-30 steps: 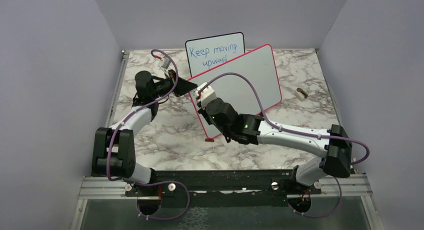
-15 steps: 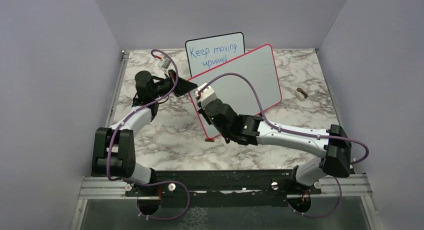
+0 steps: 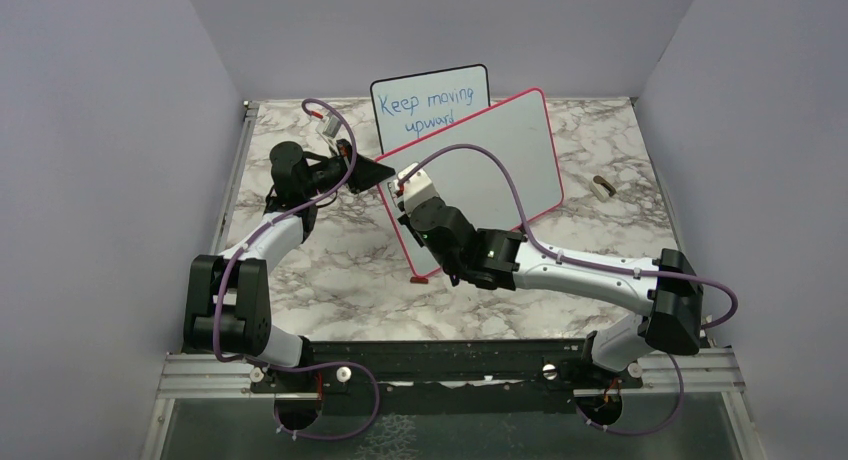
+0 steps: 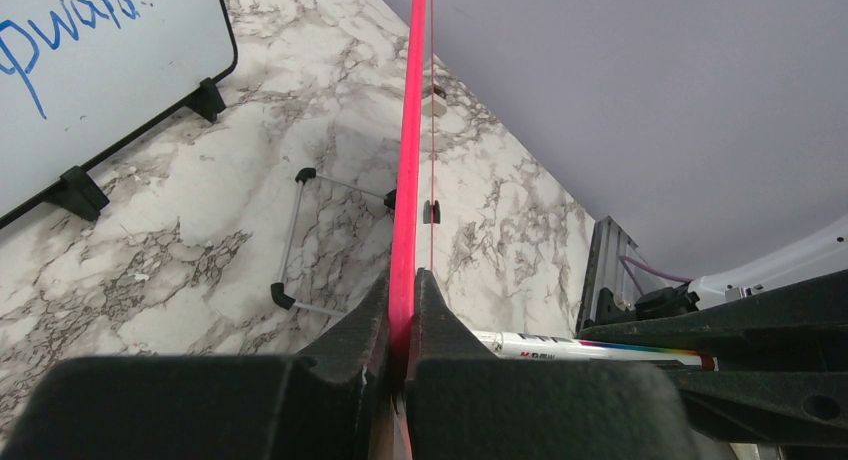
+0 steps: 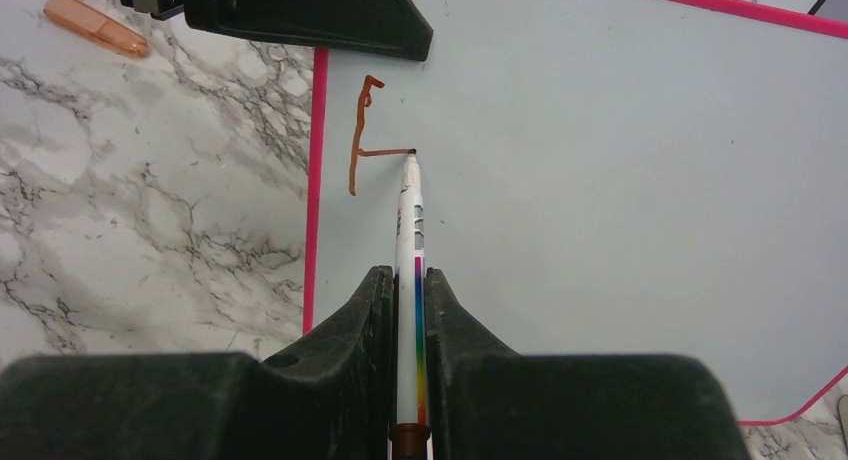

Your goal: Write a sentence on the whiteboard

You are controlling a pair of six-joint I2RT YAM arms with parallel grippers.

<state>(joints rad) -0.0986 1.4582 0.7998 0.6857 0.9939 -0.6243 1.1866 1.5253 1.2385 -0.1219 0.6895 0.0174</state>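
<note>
The whiteboard stands tilted far on the counter, left edge clamped in the left hand. The right hand, gripping a marker, has edged slightly right, tip on the sentence, only its first strokes.

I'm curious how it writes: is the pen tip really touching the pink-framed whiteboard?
Touching. The right wrist view shows the pen with its tip resting on the whiteboard, right at the end of the brownish-red stroke.
</note>
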